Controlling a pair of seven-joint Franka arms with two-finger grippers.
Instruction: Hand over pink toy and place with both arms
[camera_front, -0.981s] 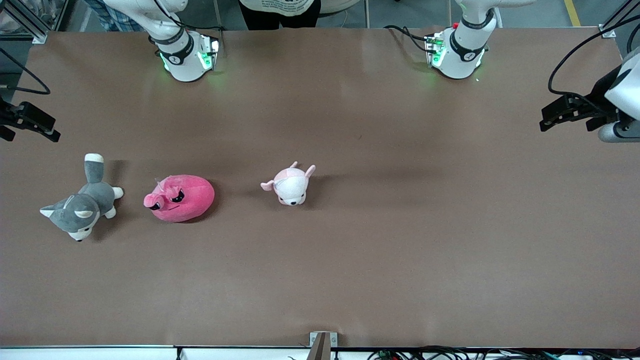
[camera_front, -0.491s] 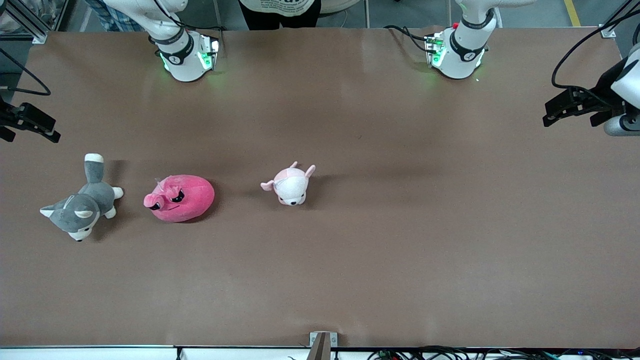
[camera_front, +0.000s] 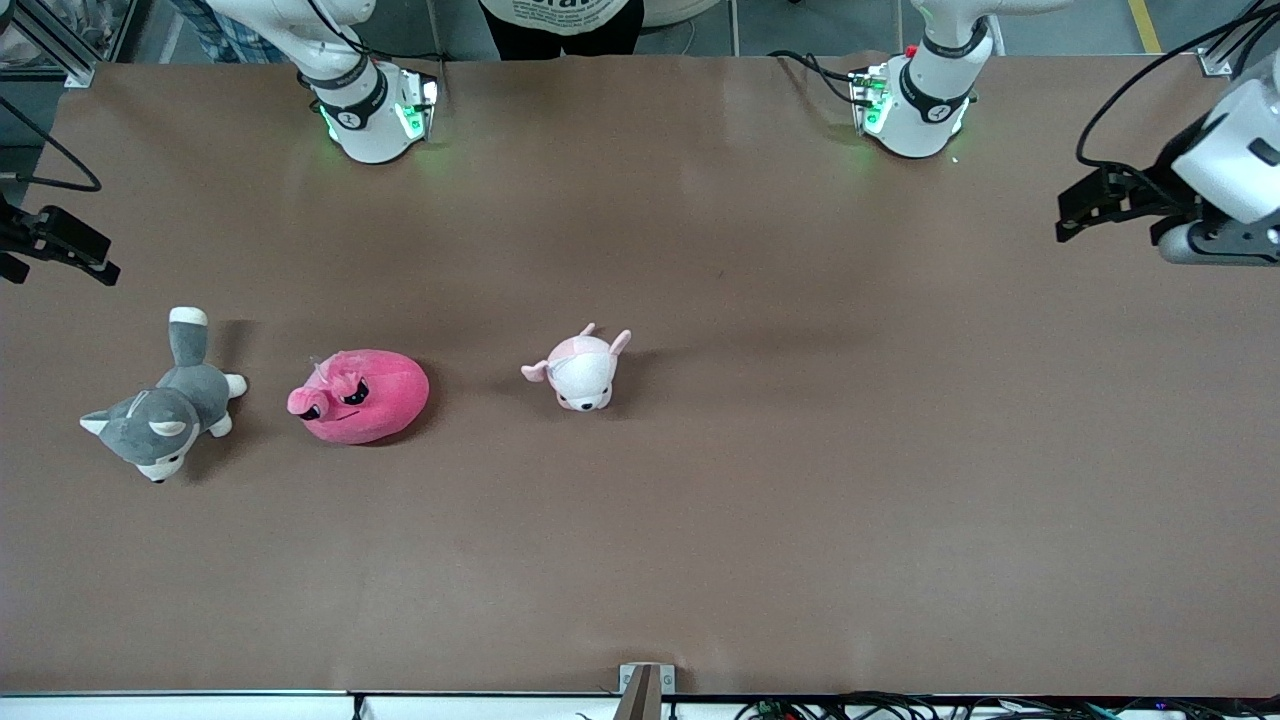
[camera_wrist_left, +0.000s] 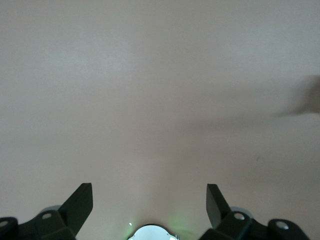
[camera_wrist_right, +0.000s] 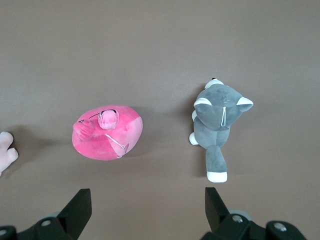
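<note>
Left tool (camera_wrist_left: 149, 200) released, over bare counter (camera_front: 800, 450); right tool (camera_wrist_right: 148, 200) released, above pink toy (camera_front: 361, 394), untouched.

plush toys (camera_front: 358, 395): 3 | robot arms (camera_front: 365, 110): 4 | table (camera_front: 800, 450): 1

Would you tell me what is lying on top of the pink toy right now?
Nothing lies on the pink toy; its domed top shows bare. It sits on the brown table, whose surface beneath it is hidden. The right gripper hangs open above the table near it, not touching it.
</note>
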